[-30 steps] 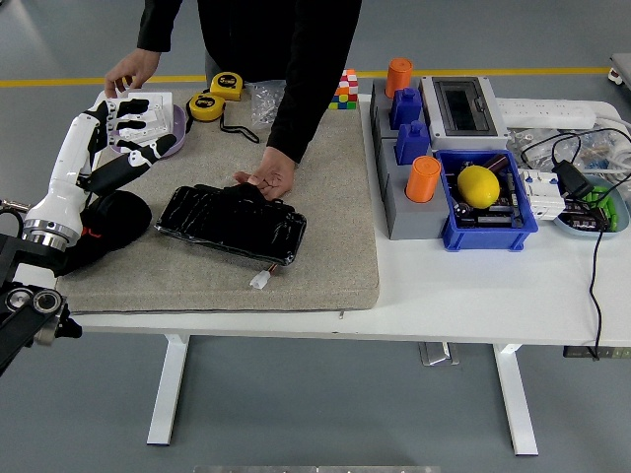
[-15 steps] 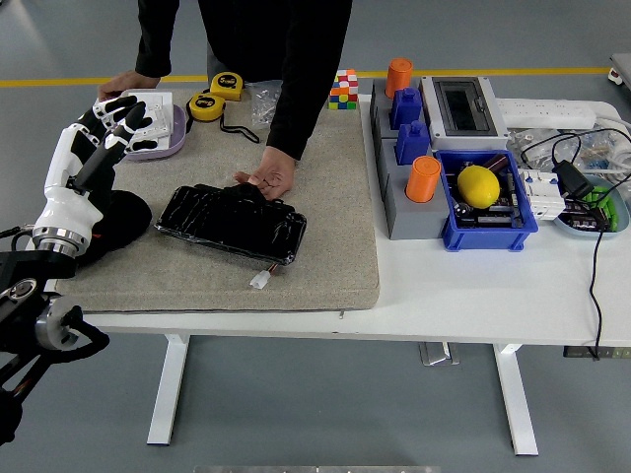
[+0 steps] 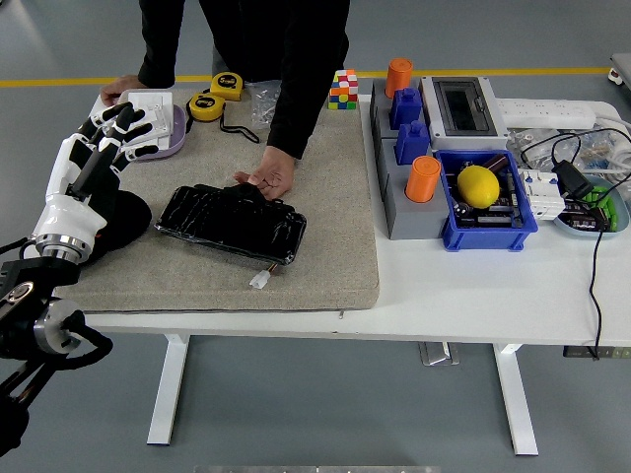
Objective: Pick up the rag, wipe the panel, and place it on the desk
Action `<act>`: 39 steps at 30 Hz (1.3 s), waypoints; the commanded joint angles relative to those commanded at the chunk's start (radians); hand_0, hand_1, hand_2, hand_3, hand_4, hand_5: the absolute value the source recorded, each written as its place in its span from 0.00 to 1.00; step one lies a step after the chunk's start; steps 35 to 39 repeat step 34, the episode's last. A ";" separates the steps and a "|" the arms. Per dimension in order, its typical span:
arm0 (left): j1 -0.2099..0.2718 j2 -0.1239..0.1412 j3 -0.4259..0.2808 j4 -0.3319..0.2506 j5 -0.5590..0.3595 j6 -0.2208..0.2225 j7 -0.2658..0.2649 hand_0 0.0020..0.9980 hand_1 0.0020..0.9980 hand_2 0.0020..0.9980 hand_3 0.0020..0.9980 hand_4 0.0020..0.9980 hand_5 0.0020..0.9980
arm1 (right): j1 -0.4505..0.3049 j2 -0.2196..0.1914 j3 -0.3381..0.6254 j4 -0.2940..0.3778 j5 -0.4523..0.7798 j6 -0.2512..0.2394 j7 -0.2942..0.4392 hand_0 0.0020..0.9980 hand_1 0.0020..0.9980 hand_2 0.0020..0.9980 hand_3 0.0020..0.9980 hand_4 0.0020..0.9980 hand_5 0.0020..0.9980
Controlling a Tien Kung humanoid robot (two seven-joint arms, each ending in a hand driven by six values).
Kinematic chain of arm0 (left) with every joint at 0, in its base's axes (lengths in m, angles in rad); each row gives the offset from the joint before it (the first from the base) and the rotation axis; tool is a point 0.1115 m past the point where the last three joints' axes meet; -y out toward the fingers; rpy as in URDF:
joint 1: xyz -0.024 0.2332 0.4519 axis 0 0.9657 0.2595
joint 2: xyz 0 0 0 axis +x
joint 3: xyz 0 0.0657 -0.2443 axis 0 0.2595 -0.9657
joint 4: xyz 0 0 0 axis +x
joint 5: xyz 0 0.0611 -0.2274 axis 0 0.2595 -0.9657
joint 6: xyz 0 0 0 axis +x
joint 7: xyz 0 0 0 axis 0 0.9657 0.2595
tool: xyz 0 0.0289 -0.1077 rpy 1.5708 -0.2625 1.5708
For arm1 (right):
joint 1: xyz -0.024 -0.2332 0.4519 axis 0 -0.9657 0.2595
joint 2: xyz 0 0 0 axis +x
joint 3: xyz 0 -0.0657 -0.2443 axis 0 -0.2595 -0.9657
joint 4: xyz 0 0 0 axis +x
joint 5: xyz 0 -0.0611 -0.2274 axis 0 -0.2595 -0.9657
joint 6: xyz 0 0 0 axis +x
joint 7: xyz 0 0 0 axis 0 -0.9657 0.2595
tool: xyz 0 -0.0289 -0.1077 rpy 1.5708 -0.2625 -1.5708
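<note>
Left hand hovers with fingers spread, holding nothing, above the black rag lying just left of the panel on the counter. The pick-up seems pending: next it should lower and close. Since a second ago, the hand has turned almost in place. A person's hand steadies the panel's far edge.

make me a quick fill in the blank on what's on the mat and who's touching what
1. The person's hand rests on the far edge of the black ____.
2. The robot's left hand hovers with fingers spread above the black ____.
3. The yellow lemon lies in the ____ bin.

Missing words: panel; rag; blue
</note>
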 joint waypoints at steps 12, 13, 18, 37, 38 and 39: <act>0.012 0.002 0.000 0.004 -0.018 -0.007 -0.011 0.45 0.63 0.64 0.59 0.84 0.37 | -0.003 0.003 -0.007 0.000 0.003 0.000 0.000 0.74 0.64 0.70 0.61 1.00 0.55; 0.012 0.002 0.001 0.002 -0.018 -0.007 -0.011 0.45 0.63 0.64 0.59 0.84 0.37 | -0.003 0.003 -0.007 0.000 0.003 0.000 0.000 0.74 0.64 0.70 0.61 1.00 0.55; 0.008 0.006 0.004 0.003 -0.024 -0.008 -0.014 0.45 0.63 0.63 0.58 0.83 0.36 | -0.001 0.000 -0.014 0.000 0.004 -0.001 -0.002 0.74 0.64 0.70 0.61 1.00 0.56; 0.018 0.019 0.003 0.011 -0.032 -0.006 -0.016 0.44 0.62 0.62 0.58 0.82 0.35 | 0.004 -0.006 -0.034 -0.004 0.004 -0.001 -0.007 0.74 0.64 0.70 0.61 1.00 0.55; 0.018 0.019 0.003 0.011 -0.032 -0.006 -0.016 0.44 0.62 0.62 0.58 0.82 0.35 | 0.004 -0.006 -0.034 -0.004 0.004 -0.001 -0.007 0.74 0.64 0.70 0.61 1.00 0.55; 0.018 0.019 0.003 0.011 -0.032 -0.006 -0.016 0.44 0.62 0.62 0.58 0.82 0.35 | 0.004 -0.006 -0.034 -0.004 0.004 -0.001 -0.007 0.74 0.64 0.70 0.61 1.00 0.55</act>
